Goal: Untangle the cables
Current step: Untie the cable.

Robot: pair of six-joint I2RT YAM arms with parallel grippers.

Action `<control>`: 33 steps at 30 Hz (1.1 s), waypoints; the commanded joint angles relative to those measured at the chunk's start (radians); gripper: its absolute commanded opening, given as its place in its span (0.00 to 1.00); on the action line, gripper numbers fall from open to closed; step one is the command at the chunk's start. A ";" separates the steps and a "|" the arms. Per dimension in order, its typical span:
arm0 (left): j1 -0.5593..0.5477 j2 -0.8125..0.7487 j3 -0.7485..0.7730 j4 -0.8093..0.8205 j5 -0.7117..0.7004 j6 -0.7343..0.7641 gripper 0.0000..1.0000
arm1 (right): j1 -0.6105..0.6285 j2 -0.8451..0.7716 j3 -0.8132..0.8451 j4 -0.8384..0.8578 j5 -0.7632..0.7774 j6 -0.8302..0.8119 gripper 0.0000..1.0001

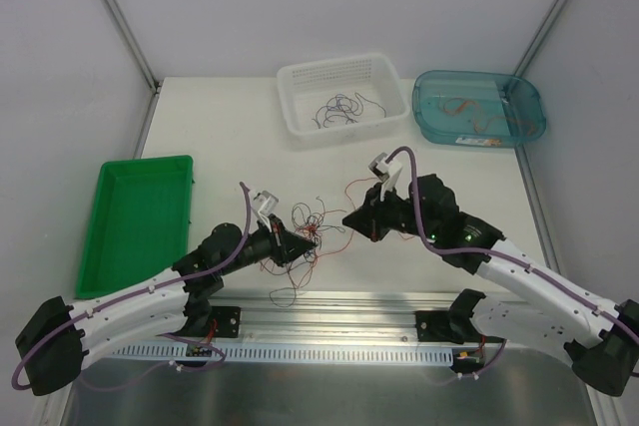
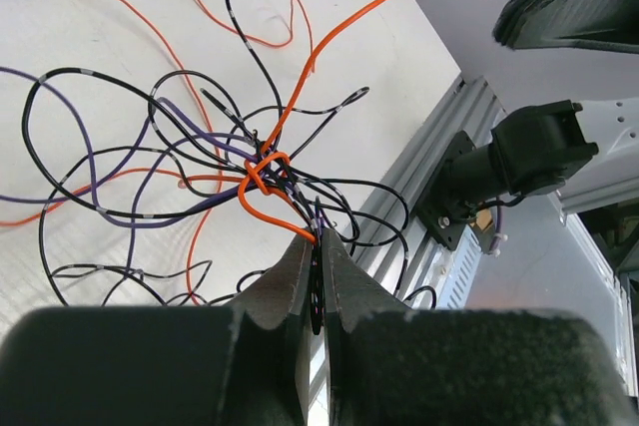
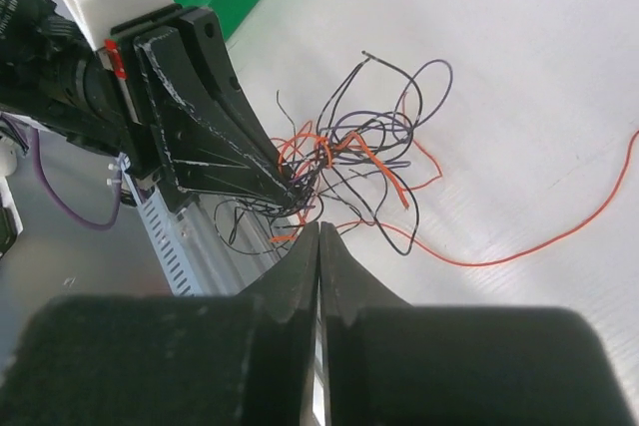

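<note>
The left pincer (image 2: 319,246) is pressed closed on a few black and purple strands at its very tip, just beyond the rail (image 1: 329,318). The right pincer (image 3: 319,236) is closed too, its tip near the same clump; I cannot tell whether a strand is caught in it. The cables (image 2: 265,177) hang above the worktop (image 1: 230,117) between the two pincers. Their loose ends spread away from the rail, and a few black loops reach back to its edge.

The main risk, as I judge it, is a straight pull. An orange strand (image 2: 329,42) wraps the centre of the clump, so tension would likely cinch that knot rather than open it. The clump looks very light, so it may simply travel whole. Thin, glossy strands could also slide out of narrow tips. The loops at the rail could snag in its slots. The two pincers sit close enough that a careless move might bring them together.

The strands are hair-thin, insulated and springy, holding their curls. The black ones carry pale bands, and the orange one looks stiffer, with a hooked end. The fingers are hard black wedges, scuffed along the edges. The worktop is matte white and the rail is ribbed aluminium.

Far from the rail, a white perforated basket (image 1: 389,82) holds dark strands. A translucent blue tub (image 1: 529,97) beside it holds orange ones.
</note>
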 commanded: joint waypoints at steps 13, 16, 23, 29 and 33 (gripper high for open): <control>-0.003 0.051 0.052 0.134 0.216 0.089 0.00 | 0.080 0.210 0.023 0.168 -0.038 0.070 0.26; -0.003 0.053 0.057 0.146 0.232 0.090 0.00 | 0.080 0.216 0.025 0.161 -0.005 0.068 0.28; -0.003 0.056 0.071 0.176 0.267 0.110 0.00 | 0.082 0.254 0.014 0.181 -0.027 0.088 0.30; -0.003 0.059 0.068 0.197 0.267 0.147 0.00 | 0.094 0.276 0.019 0.205 -0.094 0.100 0.32; -0.003 0.054 0.063 0.208 0.246 0.173 0.00 | 0.093 0.296 0.016 0.234 -0.166 0.126 0.31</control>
